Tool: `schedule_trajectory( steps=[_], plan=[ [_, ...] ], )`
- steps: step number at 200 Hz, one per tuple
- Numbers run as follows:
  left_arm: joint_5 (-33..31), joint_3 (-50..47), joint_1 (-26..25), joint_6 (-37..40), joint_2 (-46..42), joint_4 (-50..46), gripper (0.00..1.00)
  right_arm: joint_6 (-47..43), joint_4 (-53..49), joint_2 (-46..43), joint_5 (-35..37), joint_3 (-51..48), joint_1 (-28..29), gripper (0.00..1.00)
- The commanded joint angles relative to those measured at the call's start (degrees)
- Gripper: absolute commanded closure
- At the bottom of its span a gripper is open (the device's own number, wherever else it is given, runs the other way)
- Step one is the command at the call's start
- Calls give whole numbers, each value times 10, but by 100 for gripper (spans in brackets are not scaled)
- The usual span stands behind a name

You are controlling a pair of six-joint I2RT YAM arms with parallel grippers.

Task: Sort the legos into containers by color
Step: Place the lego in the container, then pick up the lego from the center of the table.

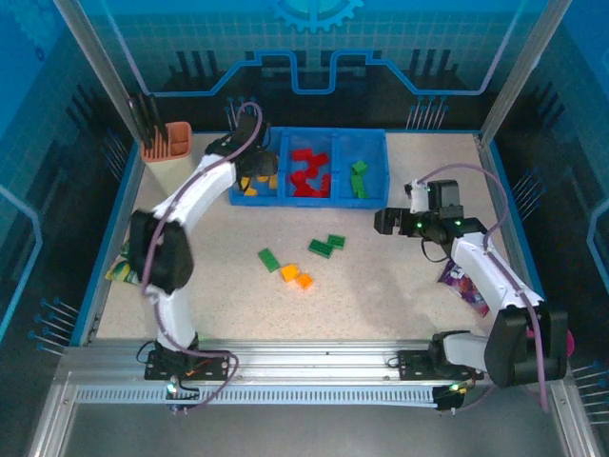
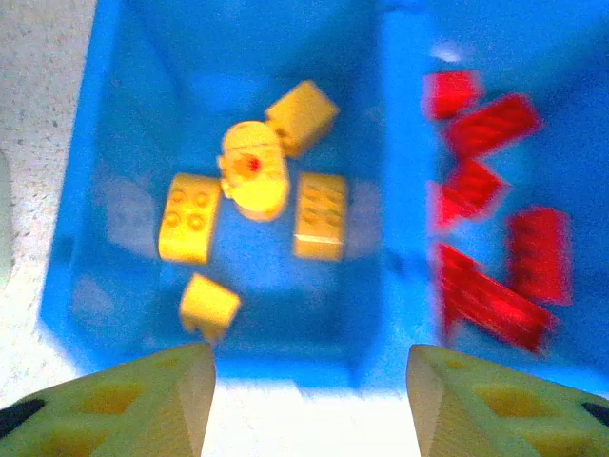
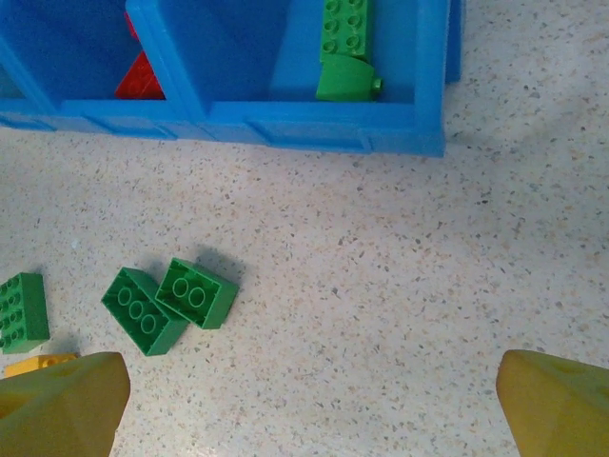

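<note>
— Where the left gripper (image 2: 309,381) hangs, what is seen under it?
— The left compartment of the blue tray (image 2: 400,219) is seen, with yellow bricks (image 2: 319,214) and a round yellow piece (image 2: 254,171) inside. The jaws are set partly apart, and nothing is gripped between them.
— And the other bricks?
— Red bricks (image 1: 309,173) are found in the middle compartment and green bricks (image 1: 359,179) in the right one. On the table (image 1: 400,295), nearer than the tray, a green pair (image 3: 169,303) is lying, the two touching. A single green brick (image 1: 269,258) and orange bricks (image 1: 296,276) are seen to its left.
— The right gripper (image 3: 309,400)?
— It is held wide and empty above the table, right of the green pair.
</note>
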Motion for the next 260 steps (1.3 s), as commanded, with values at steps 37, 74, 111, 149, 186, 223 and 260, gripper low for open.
schedule_trajectory(
  steps=[37, 74, 111, 149, 186, 223, 260],
  plan=[
    [-3, -256, -114, -191, -199, -63, 44, -22, 11, 18, 12, 49, 28, 0],
    [-31, -372, -220, -390, -261, -32, 40, -21, 19, 15, 18, 41, 33, 0],
    [5, -388, -240, -442, -215, -6, 36, -19, 29, 23, 13, 30, 36, 0],
    [50, -394, -240, -461, -163, 35, 34, -22, 30, 25, 16, 26, 39, 0],
    [61, -389, -240, -470, -130, 49, 31, -25, 30, 28, 18, 28, 38, 0],
    [70, -381, -239, -466, -98, 57, 28, -26, 34, 35, 17, 27, 39, 0],
    [91, -373, -240, -467, -61, 72, 29, -29, 35, 41, 17, 28, 39, 0]
  ],
)
